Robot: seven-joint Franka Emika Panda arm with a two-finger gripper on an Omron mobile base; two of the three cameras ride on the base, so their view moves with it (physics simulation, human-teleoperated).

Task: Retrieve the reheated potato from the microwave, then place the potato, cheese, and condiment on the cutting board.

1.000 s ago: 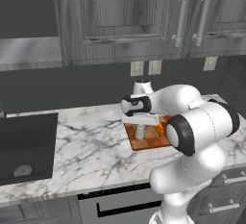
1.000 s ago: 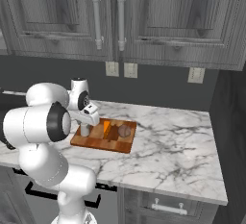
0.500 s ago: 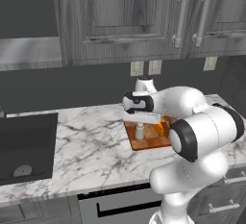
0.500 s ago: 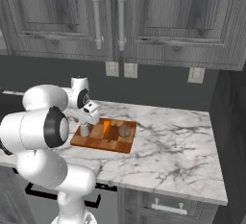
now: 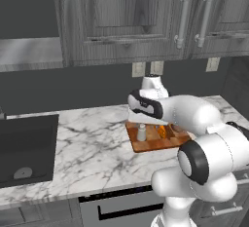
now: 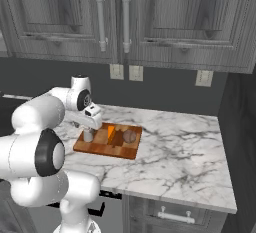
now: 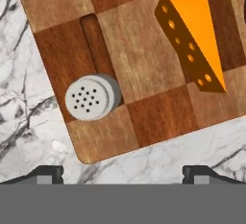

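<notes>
Grey wood cabinets (image 5: 146, 16) hang above a marble counter (image 5: 87, 148).

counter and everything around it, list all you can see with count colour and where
cutting board: 1, checkered reddish-brown wood, on the counter
shaker: 1, pale grey, upright on the board's left end
cheese: 1, orange wedge with holes, mid-board
potato: 1, brown, on the board's right end
counter: 1, white marble with grey veins
sink: 1, black, set in the counter at left
cabinets: several doors, dark grey wood, above the counter
wall outlets: 3, pale, on the dark backsplash
gripper: 1, dark fingertips spread open, above the board's near edge
</notes>
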